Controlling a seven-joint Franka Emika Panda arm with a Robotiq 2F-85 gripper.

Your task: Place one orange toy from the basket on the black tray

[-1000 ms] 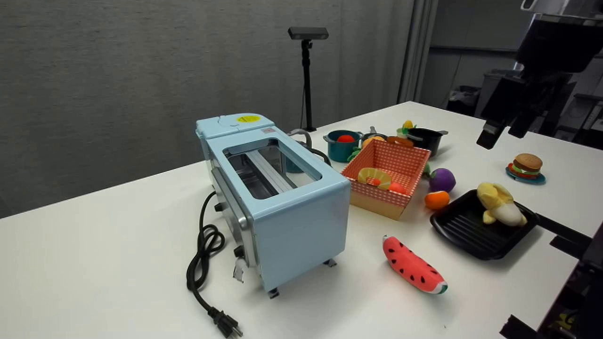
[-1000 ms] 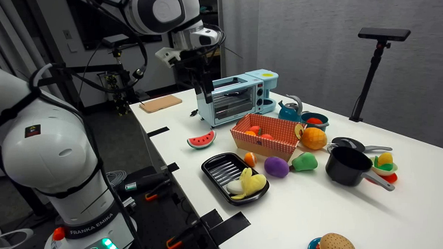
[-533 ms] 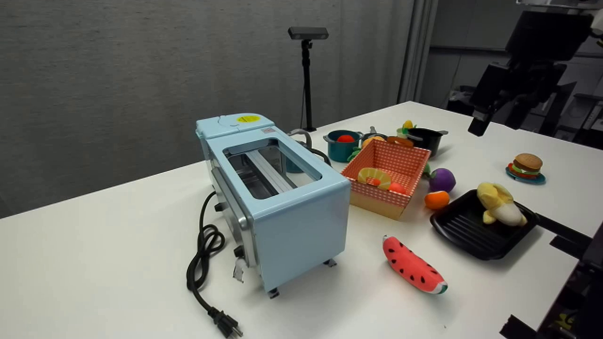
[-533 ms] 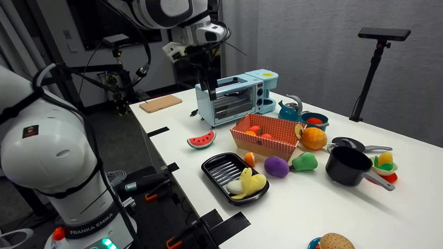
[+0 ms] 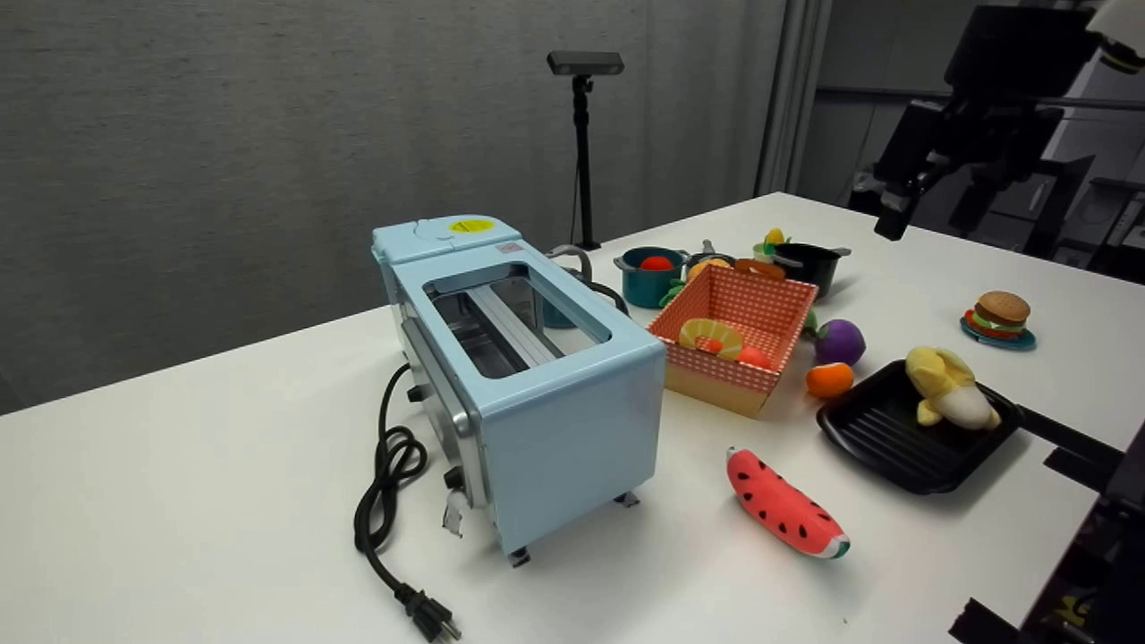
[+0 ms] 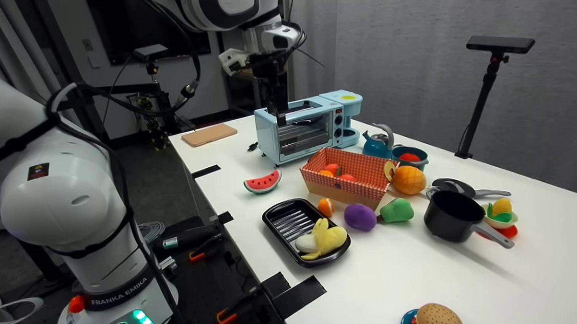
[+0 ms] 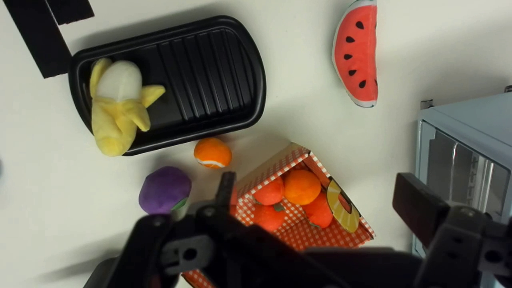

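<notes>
The orange toy [image 7: 302, 187] lies in the basket among red fruit pieces; it also shows in an exterior view [image 6: 326, 173]. The basket [image 7: 276, 171] is red-checked inside and stands on the table in both exterior views [image 5: 756, 309] [image 6: 349, 197]. The black tray [image 5: 881, 452] lies near it, with a peeled banana [image 5: 950, 389] at one end; the tray's ribbed part shows in the wrist view [image 7: 212, 72]. My gripper [image 5: 930, 219] is open and empty, high above the table; in the wrist view its fingers [image 7: 320, 192] stand wide apart with part of the basket below between them.
A second orange piece with a white stripe [image 7: 213, 153] lies on the table between tray and basket. A purple toy [image 6: 360, 217], green toy [image 6: 396, 210], watermelon slice [image 6: 263, 182], light-blue toaster [image 6: 299, 133], black pot [image 6: 451, 223] and burger [image 5: 1002, 309] stand around.
My gripper has risen and shifted left in one view, right in the other, staying empty. The basket, the tray and the toys have not moved.
</notes>
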